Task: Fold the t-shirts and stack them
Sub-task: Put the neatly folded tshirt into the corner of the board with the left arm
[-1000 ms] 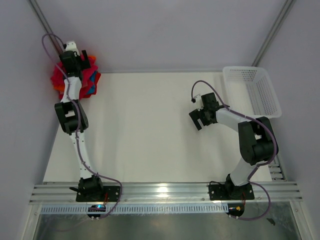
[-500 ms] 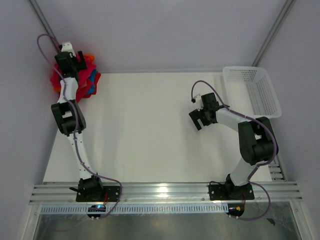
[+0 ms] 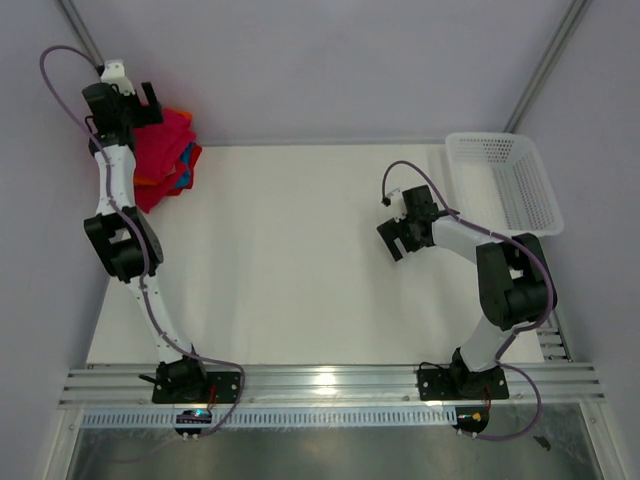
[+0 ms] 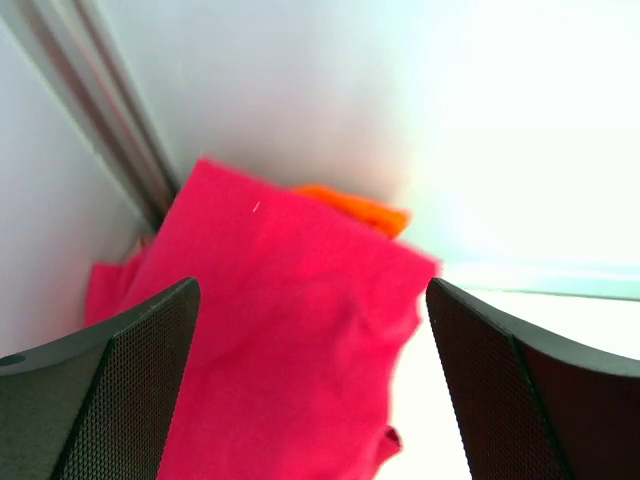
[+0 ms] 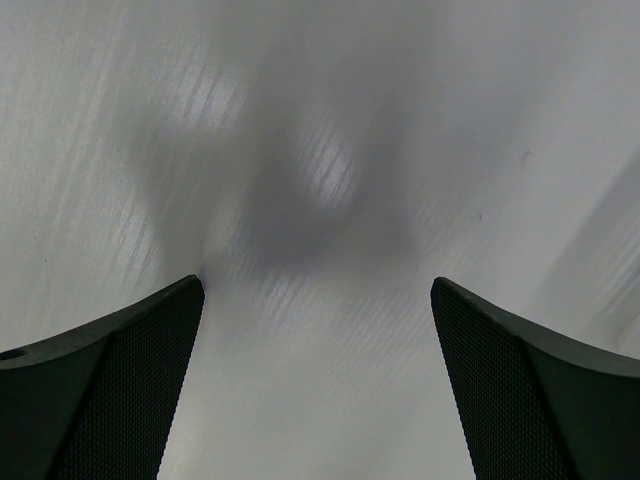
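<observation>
1. From my remote station, the left gripper [image 3: 140,97] hangs over the t-shirts [image 3: 165,155]. They are heaped at the far left corner of the table [image 3: 290,260], against the wall.
2. In the left wrist view, its fingers [image 4: 100,390] are spread wide. The crimson shirt [image 4: 290,340] fills the gap beyond them, and I see no cloth caught between them.
3. An orange shirt [image 4: 355,208] peeks out behind the crimson one's far edge. From above, a sliver of blue shows at the heap's near side.
4. The right gripper [image 3: 398,238] hovers over bare tabletop right of centre, well apart from the heap. Its fingers [image 5: 100,390] are fully parted and hold nothing.
5. A white mesh basket [image 3: 500,180] sits at the table's far right corner.
</observation>
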